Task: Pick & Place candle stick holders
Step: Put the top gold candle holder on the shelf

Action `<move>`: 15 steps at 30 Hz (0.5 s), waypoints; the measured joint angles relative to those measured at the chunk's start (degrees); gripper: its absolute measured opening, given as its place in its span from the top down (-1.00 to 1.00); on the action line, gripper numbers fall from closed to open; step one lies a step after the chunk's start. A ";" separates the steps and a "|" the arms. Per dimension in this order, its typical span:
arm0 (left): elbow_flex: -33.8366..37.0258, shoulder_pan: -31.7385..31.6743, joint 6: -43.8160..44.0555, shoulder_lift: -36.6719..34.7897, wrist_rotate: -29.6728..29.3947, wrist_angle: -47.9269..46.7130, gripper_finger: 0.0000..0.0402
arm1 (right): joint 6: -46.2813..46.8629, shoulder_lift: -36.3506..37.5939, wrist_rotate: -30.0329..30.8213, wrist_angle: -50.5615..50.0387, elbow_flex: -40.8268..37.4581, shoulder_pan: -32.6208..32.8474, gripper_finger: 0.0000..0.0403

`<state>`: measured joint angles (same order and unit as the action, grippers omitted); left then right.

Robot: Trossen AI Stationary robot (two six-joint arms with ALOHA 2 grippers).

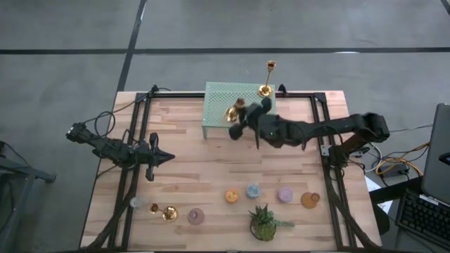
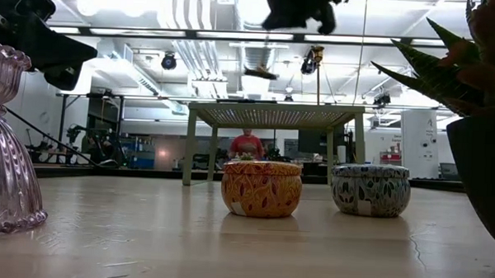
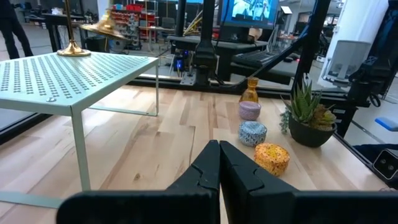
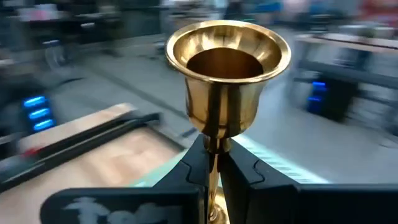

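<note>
The right gripper point(image 4: 214, 163) is clenched on the thin stem of a gold candlestick point(image 4: 227, 78) just under its cup, over the green mesh stand point(image 1: 218, 95) at twelve o'clock on the table point(image 1: 204, 161). Polished brass looks rigid, top-heavy and slippery, so the stem seems the best hold. The left gripper point(image 3: 219, 167) waits clenched and empty at nine o'clock.

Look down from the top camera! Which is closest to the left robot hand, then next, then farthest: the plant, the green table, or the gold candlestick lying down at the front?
From the shut left gripper:
1. Lying gold candlestick, at the table's front-left edge.
2. Green mesh table, at the back centre; close to the candlestick's distance, slightly farther.
3. Potted plant, front centre-right, clearly farthest.
</note>
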<state>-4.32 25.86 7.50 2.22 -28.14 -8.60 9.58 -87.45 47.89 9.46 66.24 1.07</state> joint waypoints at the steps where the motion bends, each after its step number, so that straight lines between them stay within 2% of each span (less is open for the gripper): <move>1: 0.00 -0.01 -0.01 0.00 -0.02 0.00 0.97 | 0.41 -0.28 1.08 0.17 0.00 -0.91 0.93; 5: 0.00 -0.01 -0.01 0.00 0.00 0.00 0.97 | 1.03 -2.07 2.91 0.73 -0.04 -4.89 0.93; 12: 0.00 -0.01 -0.01 0.02 -0.02 -0.01 0.97 | 3.81 -2.67 1.62 1.38 0.20 -12.33 0.93; 15: 0.00 0.00 -0.01 0.02 -0.02 -0.02 0.97 | 4.07 -2.72 -1.09 1.39 0.54 -14.12 0.93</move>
<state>-4.32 25.86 7.49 2.24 -28.16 -8.62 13.65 -90.17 46.80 10.85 66.78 -13.05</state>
